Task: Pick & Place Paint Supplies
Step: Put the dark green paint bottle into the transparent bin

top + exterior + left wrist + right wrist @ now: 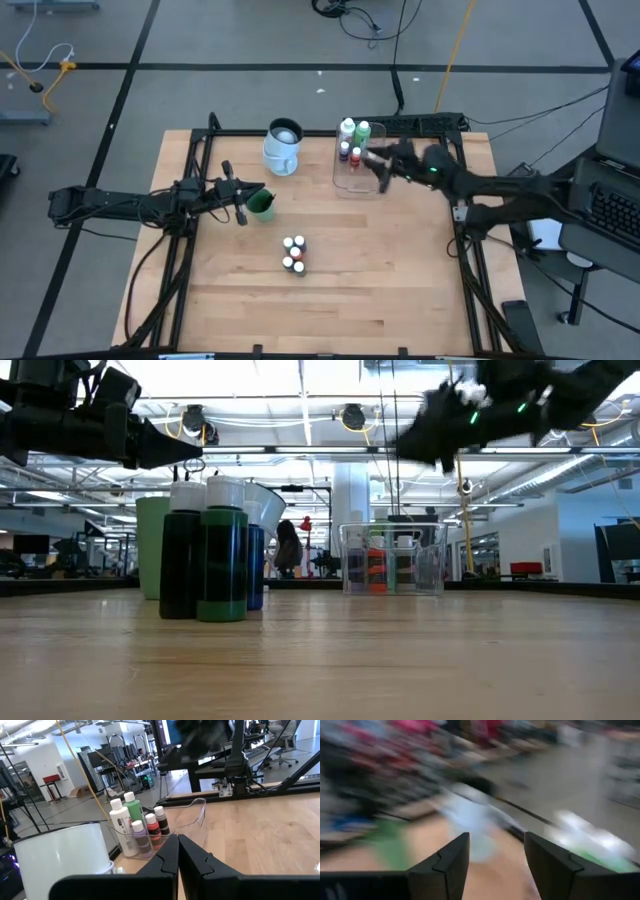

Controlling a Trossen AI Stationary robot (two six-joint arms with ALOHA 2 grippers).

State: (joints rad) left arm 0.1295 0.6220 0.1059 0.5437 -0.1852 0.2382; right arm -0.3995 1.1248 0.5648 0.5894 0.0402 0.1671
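Small paint bottles (294, 254) look light and slick; my spread right pincer (380, 166) should pinch below the cap.

2 dark jointed arms; the right pincer (383, 165) apparently carries a small green light.

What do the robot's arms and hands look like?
Both arms are dark, thin and jointed. The left hand has two black, wedge-shaped fingers. The right hand has two black, blocky fingers, and a small green light glows on the right arm.
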